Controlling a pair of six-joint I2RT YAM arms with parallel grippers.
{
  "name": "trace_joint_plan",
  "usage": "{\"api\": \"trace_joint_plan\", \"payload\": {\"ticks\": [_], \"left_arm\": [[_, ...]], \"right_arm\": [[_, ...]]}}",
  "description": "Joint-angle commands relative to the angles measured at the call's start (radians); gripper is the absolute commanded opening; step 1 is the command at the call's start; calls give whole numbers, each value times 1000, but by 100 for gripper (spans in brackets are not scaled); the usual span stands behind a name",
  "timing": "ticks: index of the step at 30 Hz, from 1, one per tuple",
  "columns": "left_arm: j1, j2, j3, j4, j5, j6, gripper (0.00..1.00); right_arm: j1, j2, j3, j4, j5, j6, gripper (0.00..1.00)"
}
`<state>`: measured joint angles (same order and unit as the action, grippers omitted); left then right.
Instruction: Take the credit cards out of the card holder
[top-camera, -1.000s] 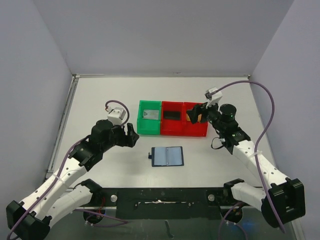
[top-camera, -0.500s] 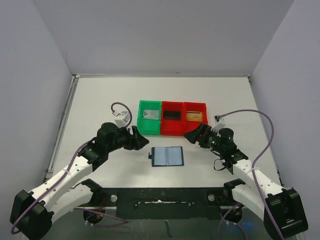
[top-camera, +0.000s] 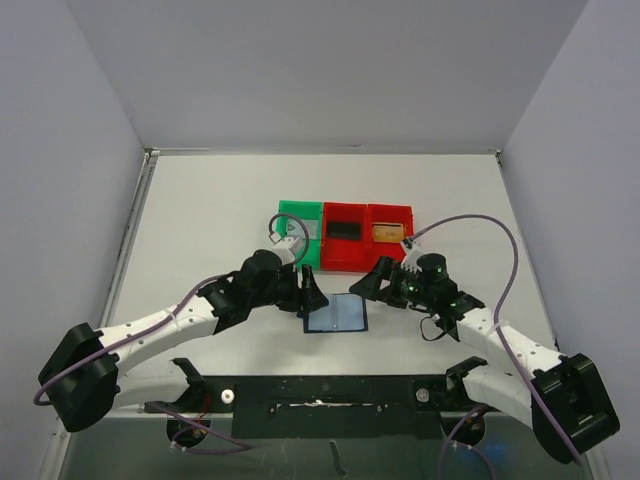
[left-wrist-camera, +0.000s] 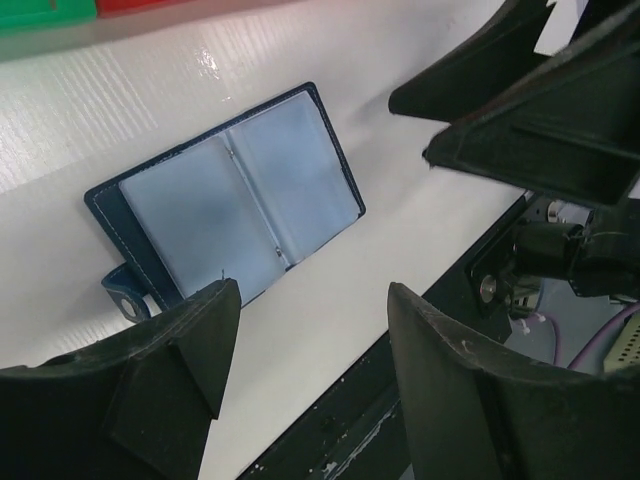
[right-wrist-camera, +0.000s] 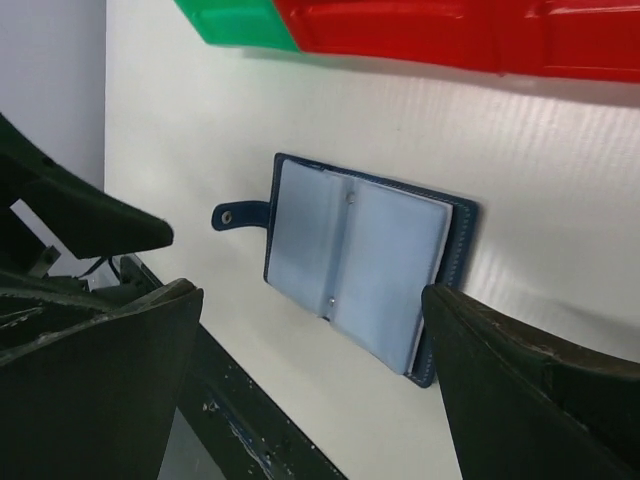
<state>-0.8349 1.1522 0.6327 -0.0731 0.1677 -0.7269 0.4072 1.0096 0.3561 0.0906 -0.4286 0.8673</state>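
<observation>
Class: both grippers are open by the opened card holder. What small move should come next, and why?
Probably lower the left gripper onto the tab edge of the card holder to pin it: it lies open and flat, unheld, with the right gripper open on its other side.

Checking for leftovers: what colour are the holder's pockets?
Pale bluish-grey pockets, clearest in left wrist view.

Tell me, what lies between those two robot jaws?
The open card holder, lying flat with both sets of jaws spread at either side of it. The top view shows this best.
</observation>
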Motion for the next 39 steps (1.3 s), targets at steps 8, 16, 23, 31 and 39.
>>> {"api": "trace_joint_plan", "payload": {"ticks": [8, 16, 23, 31, 39], "left_arm": [[-19, 135, -1, 104, -42, -103, 58], [-22, 219, -4, 113, -56, -87, 53], [-21, 293, -26, 136, -69, -77, 49], [-22, 325, -70, 175, -67, -80, 39], [-21, 335, -85, 206, -56, -83, 27]], "right_arm": [[103, 200, 169, -125, 20, -41, 71], [109, 302, 202, -152, 18, -59, 54], [111, 374, 223, -174, 30, -60, 53], [120, 457, 237, -126, -42, -68, 30], [141, 442, 227, -18, -104, -49, 8]]}}
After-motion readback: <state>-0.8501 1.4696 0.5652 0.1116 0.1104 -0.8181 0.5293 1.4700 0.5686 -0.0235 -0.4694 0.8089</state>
